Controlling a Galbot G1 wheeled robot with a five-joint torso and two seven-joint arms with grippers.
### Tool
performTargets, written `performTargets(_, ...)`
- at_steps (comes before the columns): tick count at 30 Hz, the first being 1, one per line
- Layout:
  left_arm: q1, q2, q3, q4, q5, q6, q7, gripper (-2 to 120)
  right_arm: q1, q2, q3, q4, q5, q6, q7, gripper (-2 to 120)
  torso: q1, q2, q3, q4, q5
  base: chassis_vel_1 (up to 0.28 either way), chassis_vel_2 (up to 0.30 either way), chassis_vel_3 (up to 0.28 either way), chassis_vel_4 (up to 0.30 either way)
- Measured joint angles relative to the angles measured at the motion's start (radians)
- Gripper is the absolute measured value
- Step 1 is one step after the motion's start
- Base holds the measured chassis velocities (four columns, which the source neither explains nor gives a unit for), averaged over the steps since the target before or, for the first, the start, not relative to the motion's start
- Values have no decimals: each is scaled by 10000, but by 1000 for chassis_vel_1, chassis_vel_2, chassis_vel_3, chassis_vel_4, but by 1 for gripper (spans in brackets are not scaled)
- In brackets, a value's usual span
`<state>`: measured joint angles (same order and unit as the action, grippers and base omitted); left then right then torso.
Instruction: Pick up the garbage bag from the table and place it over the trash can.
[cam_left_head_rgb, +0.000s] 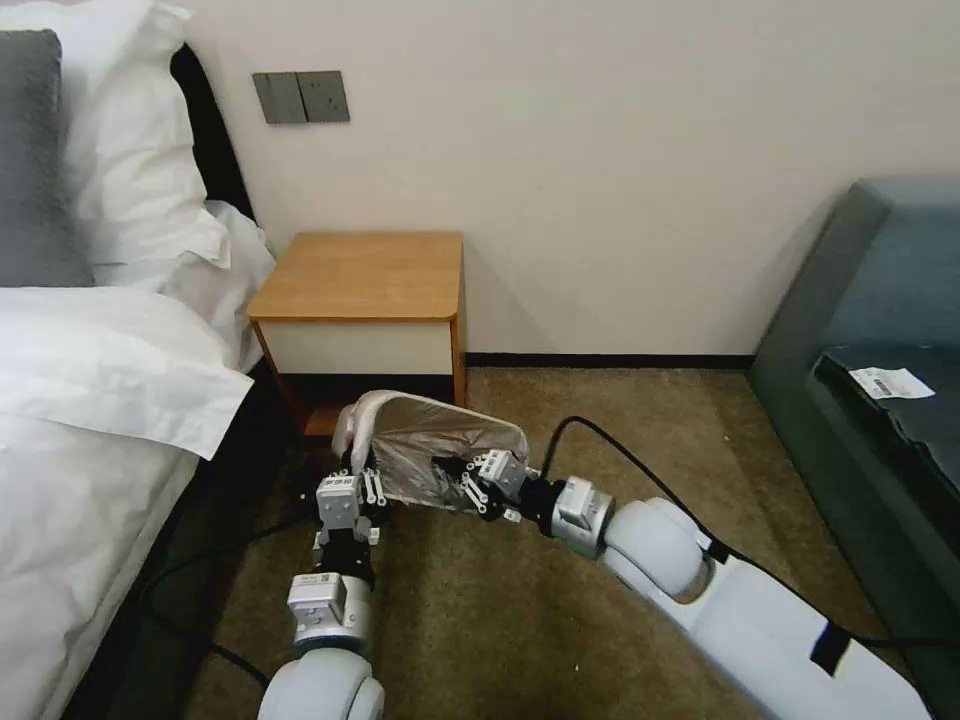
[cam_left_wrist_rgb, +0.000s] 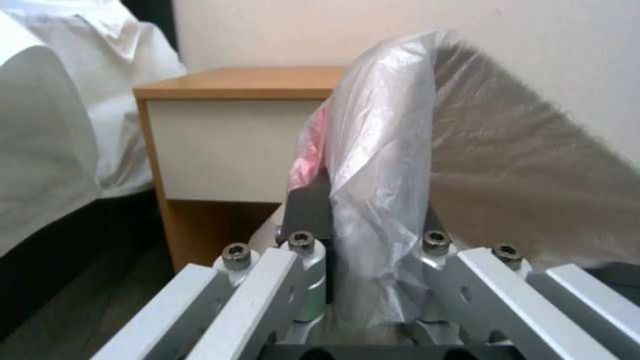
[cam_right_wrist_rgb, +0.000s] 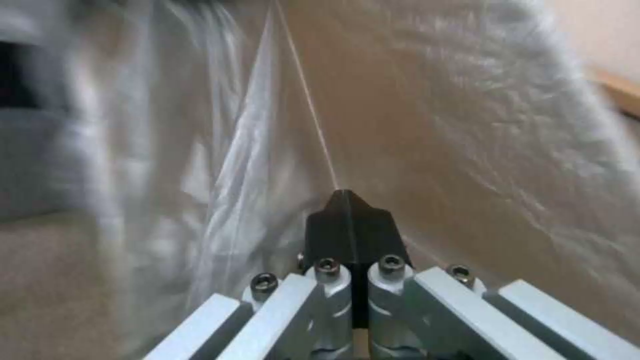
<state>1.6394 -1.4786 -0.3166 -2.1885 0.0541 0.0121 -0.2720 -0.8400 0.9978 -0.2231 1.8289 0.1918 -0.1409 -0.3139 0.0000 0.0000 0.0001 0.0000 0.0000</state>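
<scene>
Right gripper (cam_right_wrist_rgb: 347, 220): black pads pressed flat together, pinching a fold of the garbage bag (cam_right_wrist_rgb: 427, 125). A taut crease runs straight off the pad tips. Crinkled translucent film spreads on both sides of the gripper. Carpet (cam_right_wrist_rgb: 47, 280) beside the bag.

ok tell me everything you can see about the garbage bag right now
The thin, crinkly, translucent clear plastic garbage bag with a pinkish-red edge is off the light-brown wooden nightstand and stretched open over the carpet in front of it. The left claw is shut on a bunched fold at one side, and the right claw is shut on a taut fold inside the mouth. Its mouth tilts toward the robot.
</scene>
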Motion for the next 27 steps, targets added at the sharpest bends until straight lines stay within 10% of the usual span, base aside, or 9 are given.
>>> performTargets(27, 441, 79, 692, -509, 1298, -464, 434, 11, 2337, 1428, -2008, -2755, -754, -122, 528, 0, 0, 0, 0, 1, 0, 0, 0, 0, 0)
